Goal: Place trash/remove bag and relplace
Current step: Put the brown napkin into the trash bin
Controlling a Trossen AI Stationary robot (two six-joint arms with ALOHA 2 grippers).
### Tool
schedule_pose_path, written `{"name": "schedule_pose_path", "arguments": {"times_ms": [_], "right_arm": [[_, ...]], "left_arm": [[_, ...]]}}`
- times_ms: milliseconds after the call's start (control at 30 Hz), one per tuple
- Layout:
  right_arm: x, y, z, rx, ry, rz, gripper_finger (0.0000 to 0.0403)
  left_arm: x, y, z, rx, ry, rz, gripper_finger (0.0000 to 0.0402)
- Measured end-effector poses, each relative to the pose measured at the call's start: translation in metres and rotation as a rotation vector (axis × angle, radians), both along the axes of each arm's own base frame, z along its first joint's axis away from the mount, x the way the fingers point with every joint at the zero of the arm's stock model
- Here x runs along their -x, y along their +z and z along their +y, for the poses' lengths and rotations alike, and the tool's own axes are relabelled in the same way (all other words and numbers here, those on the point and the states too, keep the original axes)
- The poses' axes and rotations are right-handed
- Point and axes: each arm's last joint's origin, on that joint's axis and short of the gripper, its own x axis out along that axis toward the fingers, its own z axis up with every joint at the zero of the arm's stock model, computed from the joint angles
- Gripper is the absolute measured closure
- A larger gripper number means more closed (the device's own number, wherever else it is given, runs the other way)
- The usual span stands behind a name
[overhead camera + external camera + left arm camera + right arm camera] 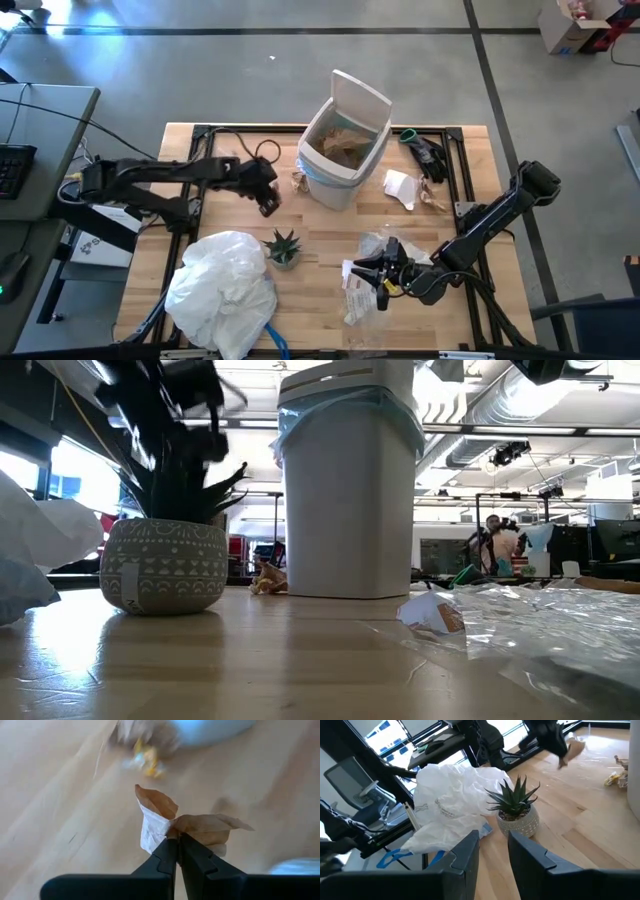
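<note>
Trash: crumpled brown paper piece pinched above the wooden table, beside the white plastic bin.
Left gripper: fingers clamped on that paper.
Right gripper: fingers slightly apart, holding nothing, near clear crinkled plastic wrappers.

You had a crumpled brown paper piece pinched off the worktop, brown paper inside the light-blue bag, and clear plastic wrappers lying flat near the front edge.
</note>
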Motion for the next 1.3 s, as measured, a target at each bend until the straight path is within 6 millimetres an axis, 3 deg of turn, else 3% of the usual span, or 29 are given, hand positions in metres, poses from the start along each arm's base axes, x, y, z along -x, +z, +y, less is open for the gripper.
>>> {"name": "schedule_pose_path", "arguments": {"times_ms": [400, 533, 667, 800, 900, 1100, 1300], "right_arm": [[0.0, 0.0, 0.0, 0.008, 0.002, 0.001, 0.0313], [0.0, 0.0, 0.0, 0.019, 0.006, 0.002, 0.0313], [0.0, 0.001, 0.0, 0.024, -0.003, -0.004, 0.0313], [0.0, 0.001, -0.001, 0.031, -0.023, -0.01, 0.0313], [0.0, 0.001, -0.001, 0.033, -0.03, -0.012, 0.0313], [0.0, 0.001, -0.001, 0.041, -0.04, -0.014, 0.0313], [-0.003, -0.005, 0.001, 0.055, -0.039, -0.002, 0.0313]], "left_arm": [[0.004, 0.14, -0.037, -0.155, -0.191, -0.635, 0.0401], [-0.003, 0.181, -0.036, -0.256, -0.213, -0.759, 0.0402], [-0.027, 0.205, -0.023, -0.365, -0.204, -0.752, 0.0402], [-0.06, 0.218, -0.003, -0.424, -0.209, -0.692, 0.0401], [-0.087, 0.218, 0.017, -0.436, -0.192, -0.597, 0.0401], [-0.129, 0.195, 0.05, -0.359, -0.179, -0.356, 0.0401], [-0.149, 0.179, 0.061, -0.333, -0.169, -0.194, 0.0389]]}}
